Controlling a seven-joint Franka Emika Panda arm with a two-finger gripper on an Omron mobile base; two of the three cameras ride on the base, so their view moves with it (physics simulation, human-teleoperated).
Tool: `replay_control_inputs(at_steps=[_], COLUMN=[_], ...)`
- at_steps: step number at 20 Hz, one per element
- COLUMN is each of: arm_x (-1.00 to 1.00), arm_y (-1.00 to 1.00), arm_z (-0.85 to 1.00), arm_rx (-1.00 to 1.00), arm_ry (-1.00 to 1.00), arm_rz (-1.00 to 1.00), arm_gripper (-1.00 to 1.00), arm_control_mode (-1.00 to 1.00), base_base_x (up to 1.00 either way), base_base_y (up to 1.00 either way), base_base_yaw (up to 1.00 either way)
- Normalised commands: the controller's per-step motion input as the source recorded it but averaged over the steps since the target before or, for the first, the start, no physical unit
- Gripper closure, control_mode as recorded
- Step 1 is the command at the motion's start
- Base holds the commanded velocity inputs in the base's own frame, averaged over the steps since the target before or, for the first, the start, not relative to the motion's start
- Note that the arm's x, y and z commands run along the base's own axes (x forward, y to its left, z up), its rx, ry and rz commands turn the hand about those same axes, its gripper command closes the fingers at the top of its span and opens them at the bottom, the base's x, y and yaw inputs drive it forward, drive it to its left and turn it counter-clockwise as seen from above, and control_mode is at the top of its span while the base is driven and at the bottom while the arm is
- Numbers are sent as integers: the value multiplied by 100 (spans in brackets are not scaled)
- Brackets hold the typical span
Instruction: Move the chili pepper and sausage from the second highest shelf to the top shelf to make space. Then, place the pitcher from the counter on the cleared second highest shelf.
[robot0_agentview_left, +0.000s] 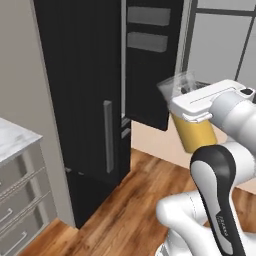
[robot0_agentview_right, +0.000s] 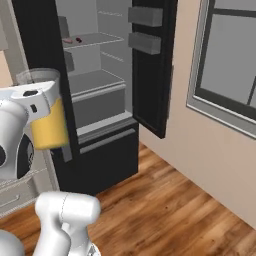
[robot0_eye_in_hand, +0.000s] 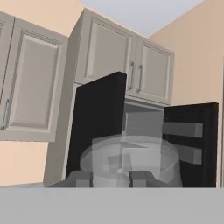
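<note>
Pitcher (robot0_agentview_left: 195, 125) pinched by its handle in the hand (robot0_eye_in_hand: 110, 178), held upright in air before the open fridge (robot0_agentview_right: 100, 85); judged rigid, smooth and slippery, liquid-heavy, so keep it level to avoid sloshing.

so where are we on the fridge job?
Done: chili pepper and sausage lie on the top shelf. In hand: the pincer is shut on the pitcher, carried upright outside the open fridge. Left: set it on the shelf below.
</note>
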Motion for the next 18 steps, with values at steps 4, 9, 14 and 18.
replay_control_inputs(at_steps=[4, 9, 14, 18], arm_x=[0, 0, 0, 0], arm_y=[0, 0, 0, 0], arm_z=[0, 0, 0, 0], arm_rx=[0, 0, 0, 0], arm_ry=[0, 0, 0, 0], arm_rz=[0, 0, 0, 0], arm_gripper=[100, 100, 100, 100], arm_control_mode=[100, 100, 100, 100], base_base_x=[22, 32, 59, 77], base_base_y=[-21, -53, -60, -30], base_base_yaw=[-6, 0, 10, 25])
